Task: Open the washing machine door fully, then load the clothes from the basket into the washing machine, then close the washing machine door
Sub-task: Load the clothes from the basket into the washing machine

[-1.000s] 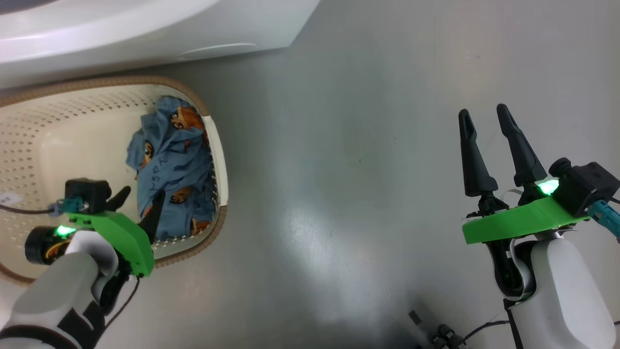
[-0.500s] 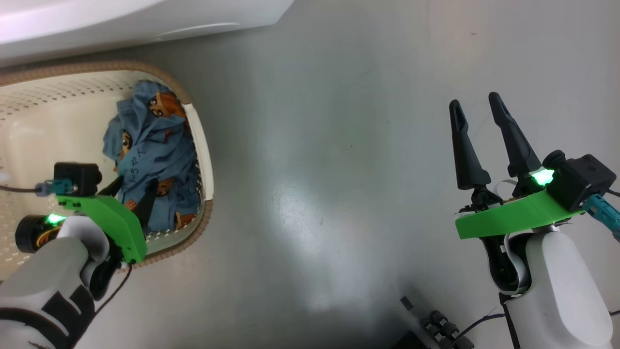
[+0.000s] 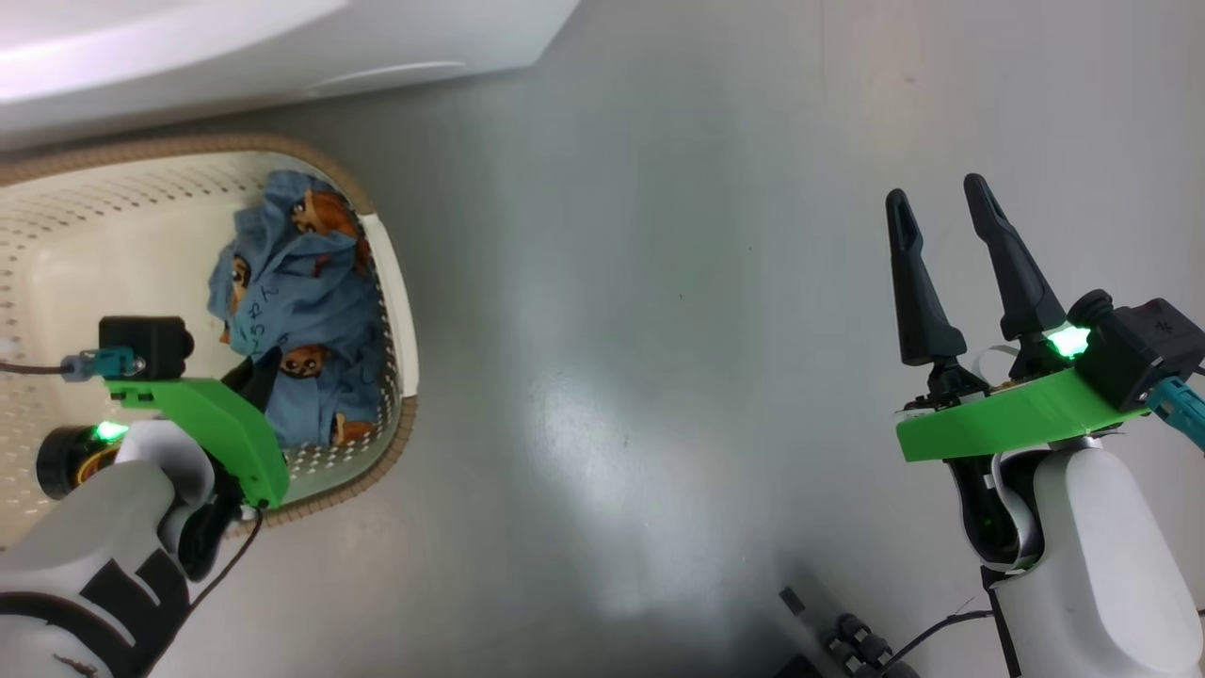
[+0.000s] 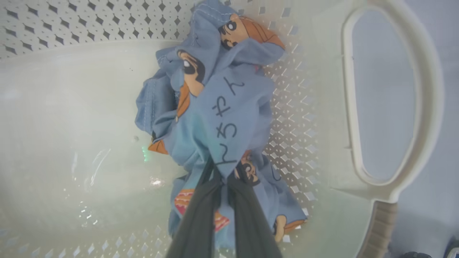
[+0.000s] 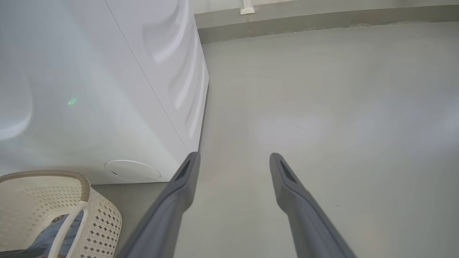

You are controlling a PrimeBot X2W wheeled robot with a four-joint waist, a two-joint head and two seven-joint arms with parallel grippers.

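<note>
Head view: glossy grey floor (image 3: 659, 377); left fingers (image 4: 197, 222) pinch clothes (image 4: 222, 118) (right fingers (image 3: 918, 301) wide).

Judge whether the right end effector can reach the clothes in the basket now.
Probably yes: bare floor separates the open right end effector from the open-topped basket. But the left end effector, shut on the clothes, crowds them.

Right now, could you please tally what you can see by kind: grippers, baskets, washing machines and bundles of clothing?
Grippers: 2, left gripper shut on the clothes, right gripper open
Baskets: 1, the basket
Washing machines: 1, the washing machine
Clothing bundles: 1, number of garments in it unclear
Total: 5
</note>
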